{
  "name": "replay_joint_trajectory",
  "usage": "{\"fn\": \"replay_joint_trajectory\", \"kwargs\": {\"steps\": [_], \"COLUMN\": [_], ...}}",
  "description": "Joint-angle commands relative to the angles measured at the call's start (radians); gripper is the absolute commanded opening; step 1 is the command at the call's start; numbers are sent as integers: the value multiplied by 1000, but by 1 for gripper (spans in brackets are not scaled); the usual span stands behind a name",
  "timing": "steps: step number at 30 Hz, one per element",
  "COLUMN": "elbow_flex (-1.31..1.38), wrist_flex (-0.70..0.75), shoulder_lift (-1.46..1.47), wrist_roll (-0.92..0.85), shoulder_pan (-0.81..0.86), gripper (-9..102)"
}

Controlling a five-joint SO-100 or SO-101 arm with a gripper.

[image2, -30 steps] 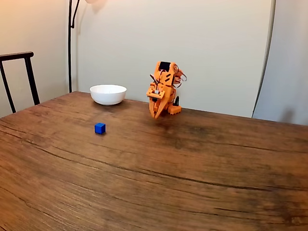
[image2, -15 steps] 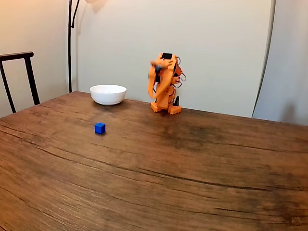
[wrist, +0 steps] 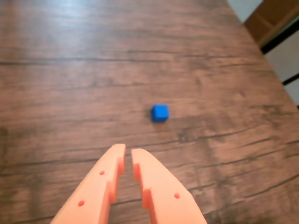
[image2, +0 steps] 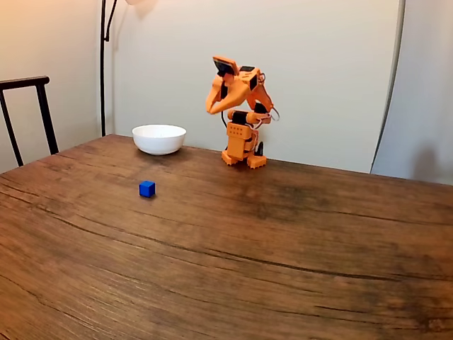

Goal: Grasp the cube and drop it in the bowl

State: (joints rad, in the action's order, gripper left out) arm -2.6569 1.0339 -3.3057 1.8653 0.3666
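Note:
The small blue cube [image2: 146,188] lies on the wooden table, in front of the white bowl [image2: 159,138] that stands near the table's far edge. In the fixed view the orange arm is raised beside the bowl, and its gripper [image2: 210,108] hangs high in the air, well above and to the right of the cube. In the wrist view the cube [wrist: 160,113] sits ahead of the gripper [wrist: 127,154] and slightly to its right. The two orange fingers are nearly together, with just a thin slit and nothing between them.
The arm's base [image2: 243,152] stands at the back of the table [image2: 297,255]. A dark chair [image2: 27,99] and a lamp pole [image2: 103,64] are at the far left. In the wrist view the table's edge [wrist: 254,32] runs across the upper right.
The arm has unfolded from its low rest pose. The gripper has swung up from near the table to high above the base. The cube and bowl have not moved.

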Motion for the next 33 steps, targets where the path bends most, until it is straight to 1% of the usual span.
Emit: {"fn": "replay_joint_trajectory", "kwargs": {"steps": [1,4,10,15,23,33], "elbow_flex": [89,187,465,650,802,931], "wrist_flex": [-29,-31,-31,-31,-31,-31], "shoulder_lift": [60,216,604,833,1109,1347], "wrist_roll": [3,8,94,103,100,97], "shoulder_pan": [20,20,43,54,54,98], "gripper": [0,0,0,0,0,0]}}
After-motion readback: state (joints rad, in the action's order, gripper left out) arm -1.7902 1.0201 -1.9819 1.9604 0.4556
